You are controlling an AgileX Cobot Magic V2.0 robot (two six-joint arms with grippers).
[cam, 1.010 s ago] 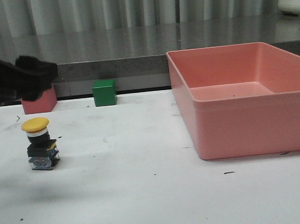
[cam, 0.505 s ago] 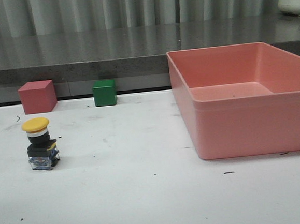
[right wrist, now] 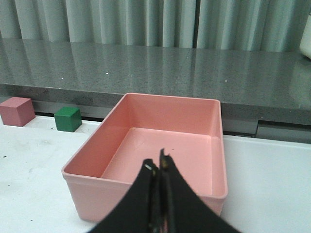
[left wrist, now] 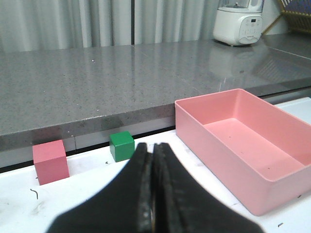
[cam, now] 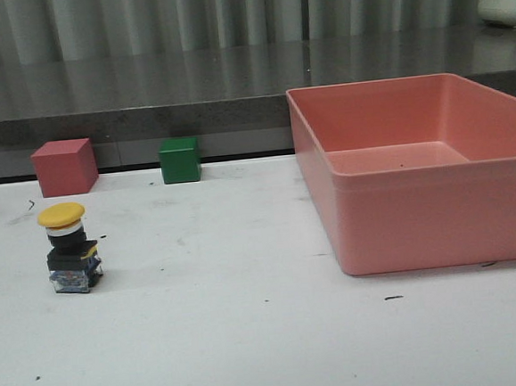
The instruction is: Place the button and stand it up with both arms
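The button [cam: 68, 248] stands upright on the white table at the left in the front view, yellow cap on top, black body and clear base below. Neither arm shows in the front view. My left gripper [left wrist: 152, 145] is shut and empty, raised above the table and facing the green cube [left wrist: 121, 145]. My right gripper [right wrist: 157, 165] is shut and empty, held above the near wall of the pink bin [right wrist: 97, 187]. The button is out of both wrist views.
A large empty pink bin [cam: 421, 225] fills the right side of the table. A pink cube [cam: 64, 167] and a green cube [cam: 180, 160] sit at the table's back edge, below a grey counter. A white appliance [left wrist: 240, 22] stands on that counter.
A second ago the left arm reached in at the upper left of the front view, above the button. It has since pulled out of that view. The button has not moved.
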